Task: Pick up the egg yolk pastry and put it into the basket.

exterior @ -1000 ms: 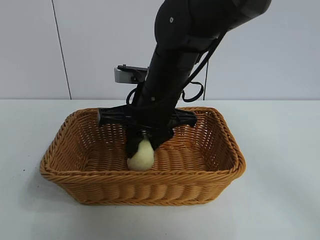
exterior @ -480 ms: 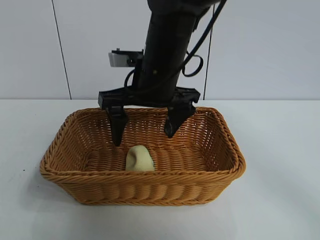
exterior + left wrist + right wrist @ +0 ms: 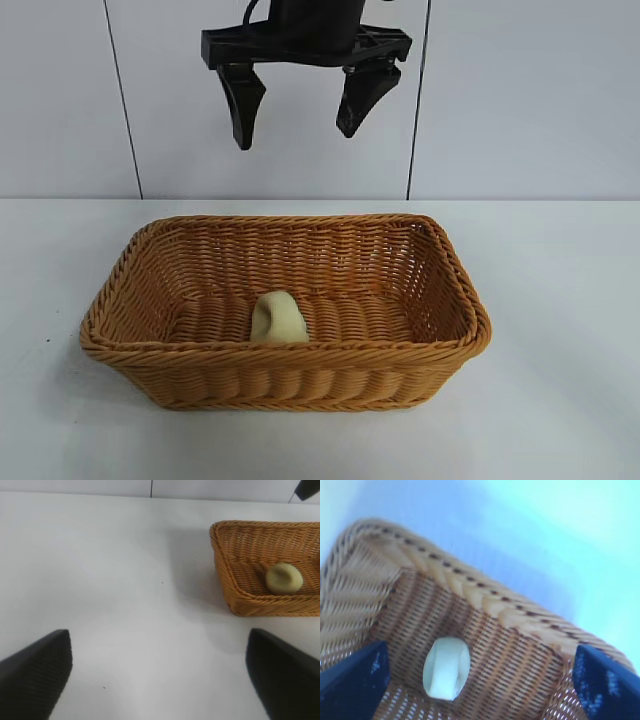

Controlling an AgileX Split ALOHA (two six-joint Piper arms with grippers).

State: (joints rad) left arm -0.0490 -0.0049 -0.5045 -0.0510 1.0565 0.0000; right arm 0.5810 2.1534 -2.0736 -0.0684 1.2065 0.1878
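The egg yolk pastry [image 3: 278,318], a pale cream-yellow lump, lies free on the floor of the orange-brown wicker basket [image 3: 285,349], near its front wall. My right gripper [image 3: 292,138] hangs open high above the basket, with nothing between its black fingers. In the right wrist view the pastry [image 3: 446,668] sits far below the open right gripper [image 3: 480,680], inside the basket [image 3: 485,602]. My left gripper [image 3: 160,675] stands open over bare table, well away from the basket [image 3: 216,545] and the pastry [image 3: 283,577].
The basket stands in the middle of a white table [image 3: 560,400], with a pale panelled wall [image 3: 520,100] behind. A dark fingertip [image 3: 305,489] of the right arm shows at the edge of the left wrist view.
The right gripper opened, let go of the pastry on the basket floor, and rose straight up out of the basket. The pastry settled on its side. The left arm has not moved.
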